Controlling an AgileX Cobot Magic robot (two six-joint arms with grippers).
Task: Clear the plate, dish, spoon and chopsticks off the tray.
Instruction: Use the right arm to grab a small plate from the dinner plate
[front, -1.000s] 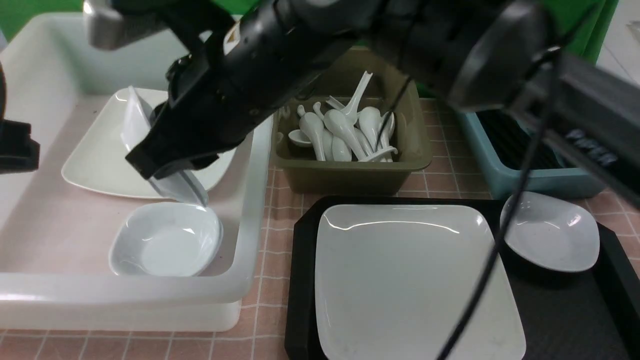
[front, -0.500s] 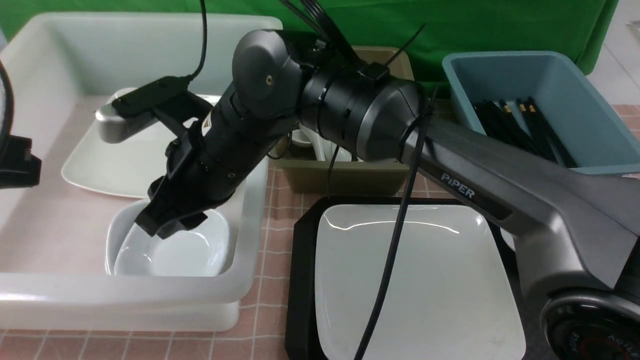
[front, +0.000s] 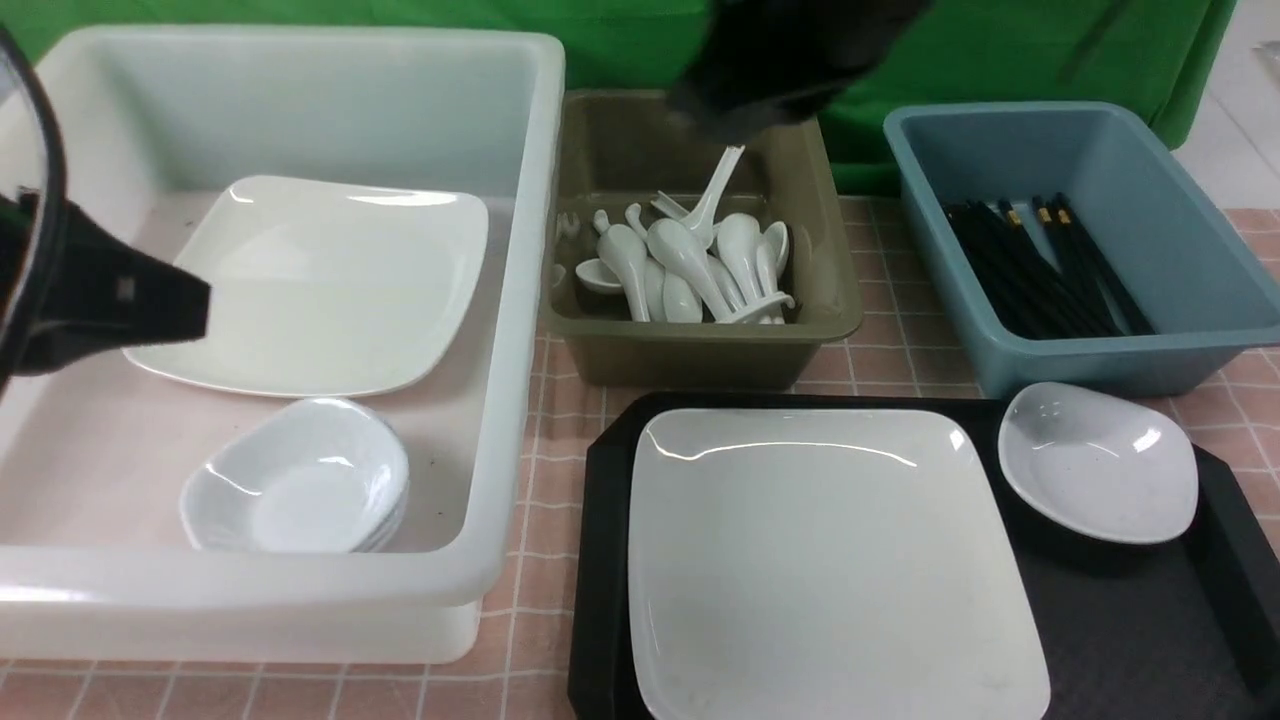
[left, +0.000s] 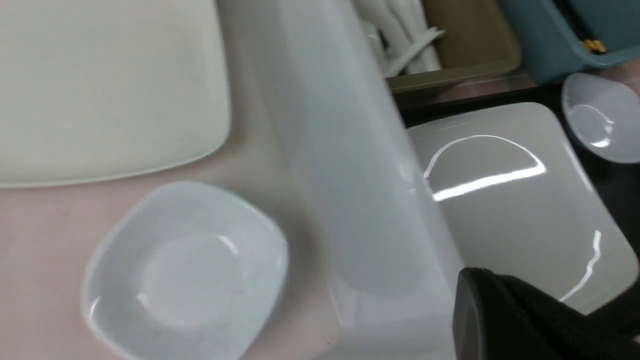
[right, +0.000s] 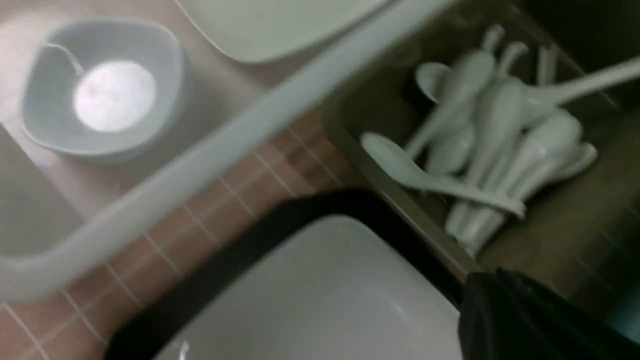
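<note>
A large glossy white square plate (front: 830, 560) lies flat on a big black rectangular plastic tray (front: 1120, 620), filling its left side. A small rounded white dish (front: 1100, 465) sits just beside the plate's far right corner. No spoon or chopsticks show on the tray. The left gripper (front: 195, 300), closed and empty, hangs over a translucent white tub (front: 520, 300). The right gripper (front: 740, 95), blurred above an olive tub (front: 700, 355) of white spoons (front: 690, 265), is closed on nothing. The likely next step is to pinch the small dish's raised rim at one edge, then lift it clear of the tray's rim before carrying.
</note>
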